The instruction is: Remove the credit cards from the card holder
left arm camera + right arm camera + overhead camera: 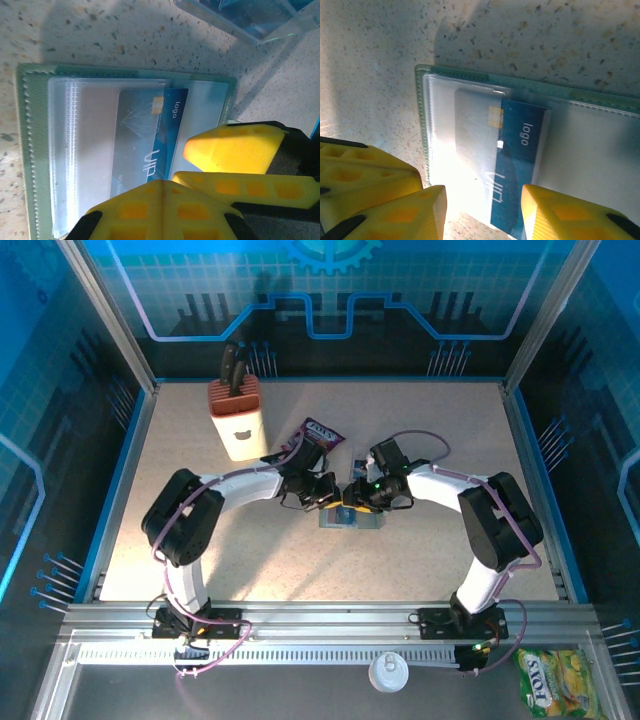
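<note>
1. the flat grey-green folding card holder [35,150] lies open on the speckled table [250,550].
2. a thin blue plastic card [520,165] sticks part way out of the card holder's clear pocket.
3. the left gripper [160,200] is closed, most likely on the card holder's edge. it sits right over the card holder and seems to hold it in place.
4. the right gripper [482,210] has its fingers apart at the card's free end and holds nothing.
5. the card looks light, stiff and slippy. i think the best place to pinch is the bare blue part outside the card holder.
6. the card holder looks light too and may slide along.
</note>
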Robot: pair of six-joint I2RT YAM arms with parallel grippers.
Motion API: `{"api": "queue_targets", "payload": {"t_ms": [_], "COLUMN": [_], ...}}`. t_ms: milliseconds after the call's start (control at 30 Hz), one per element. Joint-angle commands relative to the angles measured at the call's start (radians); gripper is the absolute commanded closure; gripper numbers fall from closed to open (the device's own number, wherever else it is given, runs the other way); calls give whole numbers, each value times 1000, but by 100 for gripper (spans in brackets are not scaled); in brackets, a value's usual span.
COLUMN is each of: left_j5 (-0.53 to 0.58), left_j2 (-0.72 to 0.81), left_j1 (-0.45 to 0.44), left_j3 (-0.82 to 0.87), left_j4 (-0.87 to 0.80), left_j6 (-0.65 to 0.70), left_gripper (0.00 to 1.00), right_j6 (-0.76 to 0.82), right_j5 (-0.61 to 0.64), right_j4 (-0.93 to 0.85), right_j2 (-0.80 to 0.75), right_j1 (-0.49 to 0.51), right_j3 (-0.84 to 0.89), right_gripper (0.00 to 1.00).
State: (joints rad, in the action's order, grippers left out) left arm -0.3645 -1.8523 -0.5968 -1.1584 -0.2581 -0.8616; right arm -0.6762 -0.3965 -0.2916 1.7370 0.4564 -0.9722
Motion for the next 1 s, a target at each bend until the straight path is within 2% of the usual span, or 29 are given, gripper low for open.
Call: {"api": "queue_targets", "payload": {"t_ms": [0, 433, 967], "left_j5": [-25, -1, -1], "left_j2": [-46, -70, -82], "left_j1": [-3, 12, 33], "left_j3": [-23, -12, 25], "left_j4": [-57, -96, -95], "left_j6": [20, 26, 16], "left_gripper": [100, 100, 100], "right_j6": [-12, -39, -26], "right_j5": [-14, -65, -55], "right_j4": [13, 87, 105], "right_j2": [-21, 11, 44], "right_j1": [-10, -36, -62], "right_j3": [18, 68, 118], "right_gripper": [55, 56, 56]}}
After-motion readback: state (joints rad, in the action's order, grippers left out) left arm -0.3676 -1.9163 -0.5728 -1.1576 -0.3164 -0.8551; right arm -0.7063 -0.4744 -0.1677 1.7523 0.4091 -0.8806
